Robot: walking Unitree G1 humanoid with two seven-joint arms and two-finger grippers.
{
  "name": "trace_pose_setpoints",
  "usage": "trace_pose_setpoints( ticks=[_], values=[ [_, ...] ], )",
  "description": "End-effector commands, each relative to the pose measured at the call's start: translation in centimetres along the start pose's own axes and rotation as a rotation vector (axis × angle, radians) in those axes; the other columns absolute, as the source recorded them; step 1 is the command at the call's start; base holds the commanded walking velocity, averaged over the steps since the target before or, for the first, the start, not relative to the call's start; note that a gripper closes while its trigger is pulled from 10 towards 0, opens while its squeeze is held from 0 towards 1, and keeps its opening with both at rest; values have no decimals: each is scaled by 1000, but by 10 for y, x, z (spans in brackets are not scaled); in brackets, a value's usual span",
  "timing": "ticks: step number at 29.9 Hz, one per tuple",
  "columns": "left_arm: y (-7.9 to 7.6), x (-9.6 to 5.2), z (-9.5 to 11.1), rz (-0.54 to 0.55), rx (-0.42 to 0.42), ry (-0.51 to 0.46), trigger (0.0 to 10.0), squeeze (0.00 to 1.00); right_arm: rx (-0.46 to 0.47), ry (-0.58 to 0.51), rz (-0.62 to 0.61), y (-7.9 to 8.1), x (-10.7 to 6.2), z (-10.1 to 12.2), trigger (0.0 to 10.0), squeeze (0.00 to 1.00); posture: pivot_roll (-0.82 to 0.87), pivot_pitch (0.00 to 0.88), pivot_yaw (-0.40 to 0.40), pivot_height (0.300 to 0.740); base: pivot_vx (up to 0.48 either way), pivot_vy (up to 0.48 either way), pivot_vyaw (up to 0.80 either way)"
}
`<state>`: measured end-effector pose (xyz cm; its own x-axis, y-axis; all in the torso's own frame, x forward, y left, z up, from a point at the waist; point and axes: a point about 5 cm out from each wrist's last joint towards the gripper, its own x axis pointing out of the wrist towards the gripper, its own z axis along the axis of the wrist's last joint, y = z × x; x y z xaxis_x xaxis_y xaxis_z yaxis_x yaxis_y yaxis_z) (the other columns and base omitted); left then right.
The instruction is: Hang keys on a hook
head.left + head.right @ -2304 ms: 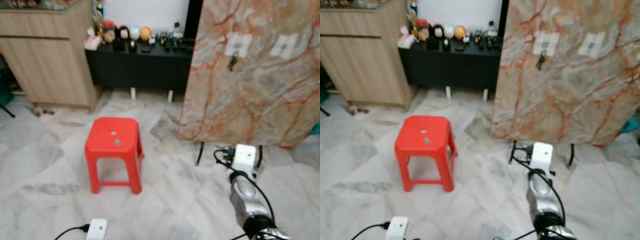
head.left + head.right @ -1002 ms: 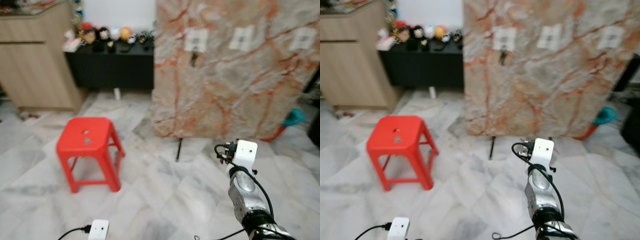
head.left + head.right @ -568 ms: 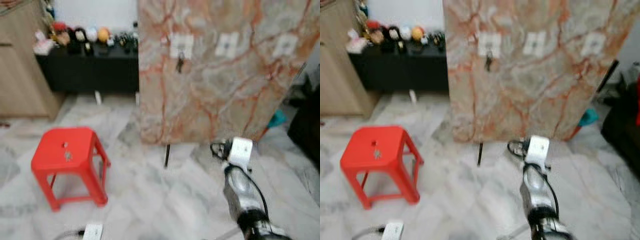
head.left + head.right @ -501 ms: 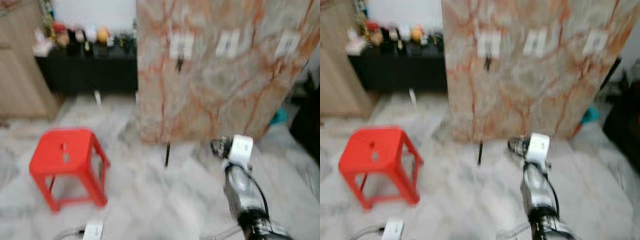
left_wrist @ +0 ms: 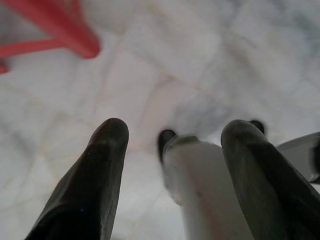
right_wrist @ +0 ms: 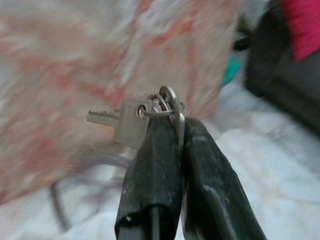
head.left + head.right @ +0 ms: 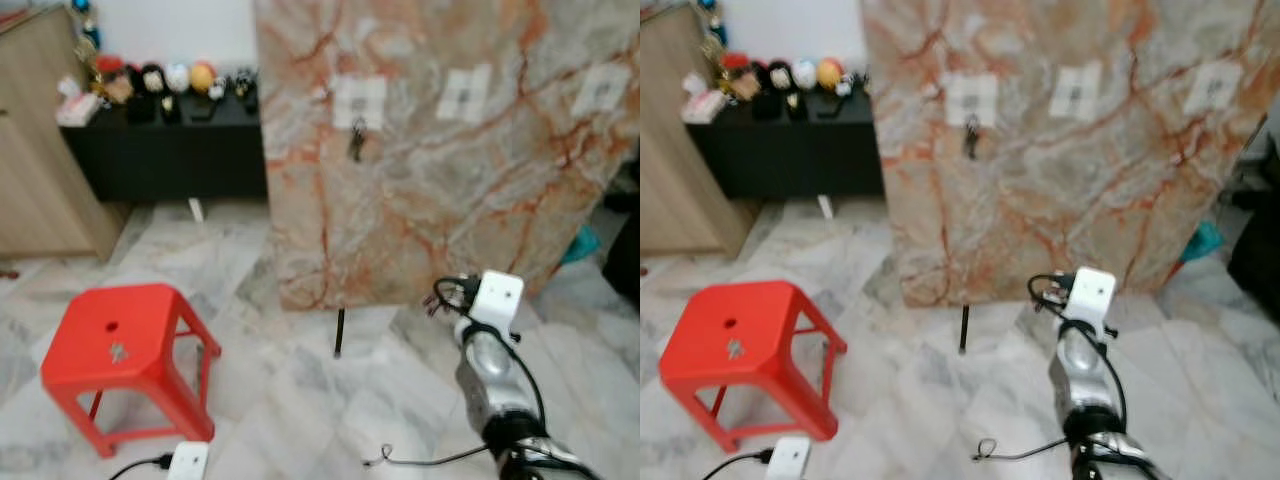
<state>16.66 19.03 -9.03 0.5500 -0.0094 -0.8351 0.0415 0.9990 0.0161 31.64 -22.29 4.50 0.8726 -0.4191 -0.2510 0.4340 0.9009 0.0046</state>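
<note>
My right gripper [image 6: 175, 125] is shut on a metal key ring with silver keys [image 6: 131, 119] sticking out beside its fingertips. In the eye views the right arm [image 7: 487, 352] is raised in front of a tall marble-patterned board [image 7: 450, 170]. The board carries three white hook pads: left [image 7: 359, 100], middle [image 7: 466, 92] and right [image 7: 600, 88]. A dark bunch of keys [image 7: 355, 140] hangs from the left pad. My left gripper [image 5: 175, 135] hangs low over the floor, open, with nothing between its fingers.
A red plastic stool [image 7: 120, 350] stands on the marble floor at the left, a small object [image 7: 118, 352] on its seat. Behind are a black low cabinet [image 7: 170, 150] with figurines and a wooden cupboard [image 7: 40, 170]. A cable [image 7: 420, 460] lies on the floor.
The whole picture has shifted: the board now fills more of the centre and the stool sits further left and lower. The right arm stays raised with the keys.
</note>
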Motion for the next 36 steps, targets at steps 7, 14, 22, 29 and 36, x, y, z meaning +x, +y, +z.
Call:
trace_pose_setpoints(
  ticks=[7,14,22,29,36],
  values=[
    [12,-2,-3,29,2,14,10000,0,41,-83,-22,9,4,21,10000,0,10,0,-44,740,307,0,0],
    [13,-2,-5,29,6,20,10000,0,47,-105,-56,6,5,27,10000,0,9,0,-42,740,307,0,0],
    [14,-3,-5,33,11,22,10000,0,65,-123,-57,11,6,33,10000,0,11,0,-40,740,306,0,0],
    [14,-3,-6,32,14,23,10000,0,68,-136,-49,15,6,37,10000,0,11,0,-39,740,306,0,0],
    [13,-3,-7,36,24,26,10000,0,72,-151,2,23,6,43,10000,0,11,0,-41,740,158,0,0]
  ],
)
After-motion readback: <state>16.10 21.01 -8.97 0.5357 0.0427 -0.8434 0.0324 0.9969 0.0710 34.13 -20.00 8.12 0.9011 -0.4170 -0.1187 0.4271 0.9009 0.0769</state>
